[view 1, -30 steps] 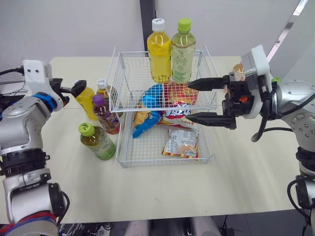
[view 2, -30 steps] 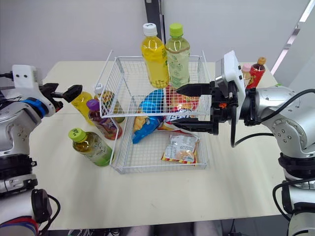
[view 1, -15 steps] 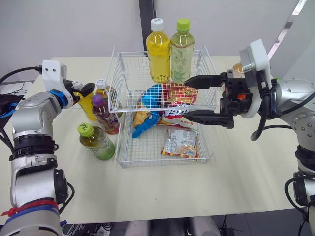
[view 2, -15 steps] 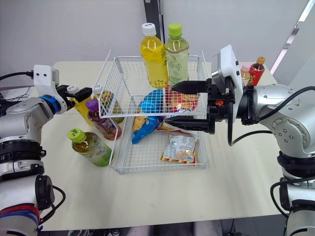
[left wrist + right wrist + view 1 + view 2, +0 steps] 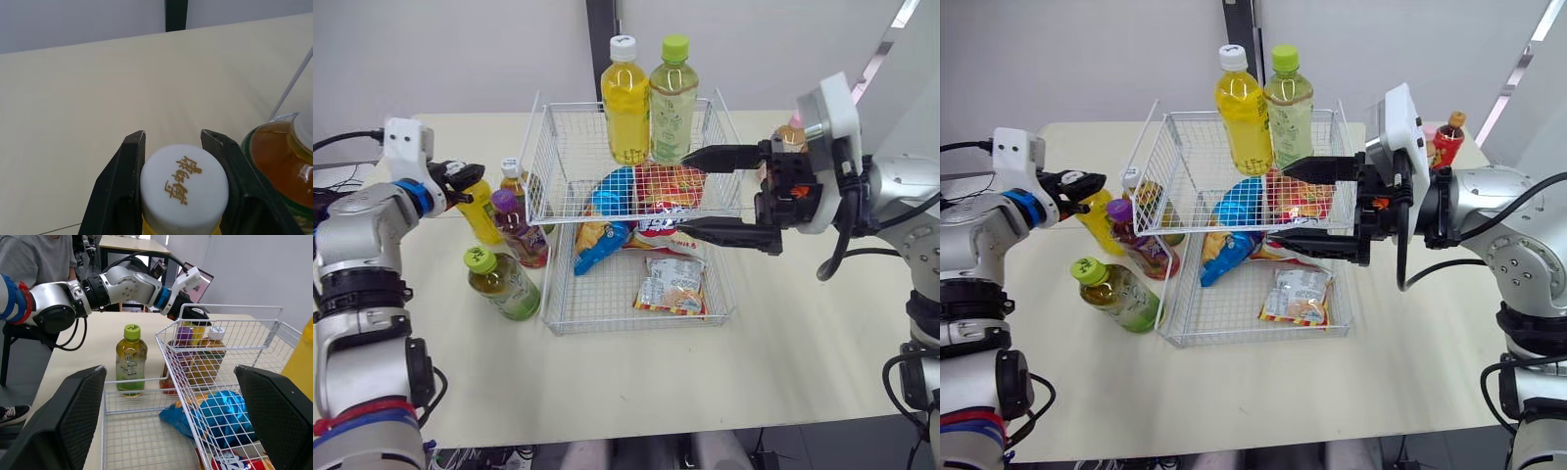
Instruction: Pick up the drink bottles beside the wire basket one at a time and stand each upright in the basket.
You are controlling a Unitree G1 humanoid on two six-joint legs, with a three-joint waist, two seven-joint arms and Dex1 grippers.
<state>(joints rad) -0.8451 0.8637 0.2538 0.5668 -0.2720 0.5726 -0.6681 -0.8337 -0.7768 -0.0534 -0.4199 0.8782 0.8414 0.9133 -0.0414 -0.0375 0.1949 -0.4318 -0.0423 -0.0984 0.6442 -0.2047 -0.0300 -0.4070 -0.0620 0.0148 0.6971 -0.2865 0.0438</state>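
Note:
Several drink bottles stand to the left of the white wire basket (image 5: 636,327). My left gripper (image 5: 462,176) is shut on the white cap (image 5: 184,188) of the yellow bottle (image 5: 482,213), with a finger pressed against each side. Next to it stand an amber bottle (image 5: 514,177), a purple-capped bottle (image 5: 520,232) and a green-capped tea bottle (image 5: 502,283). A yellow bottle (image 5: 625,98) and a green bottle (image 5: 673,98) stand upright at the back of the basket. My right gripper (image 5: 701,193) hangs open over the basket's right side, holding nothing.
Snack packets (image 5: 672,284) lie on the basket's floor. Two small bottles (image 5: 1446,143) stand at the table's far right, behind my right arm. A seated person (image 5: 34,254) is beyond the table's left end. Bare tabletop (image 5: 636,382) lies in front of the basket.
My left gripper has reached the yellow bottle and its fingers have come together on the cap. My right gripper has stayed open over the basket, nearly still.

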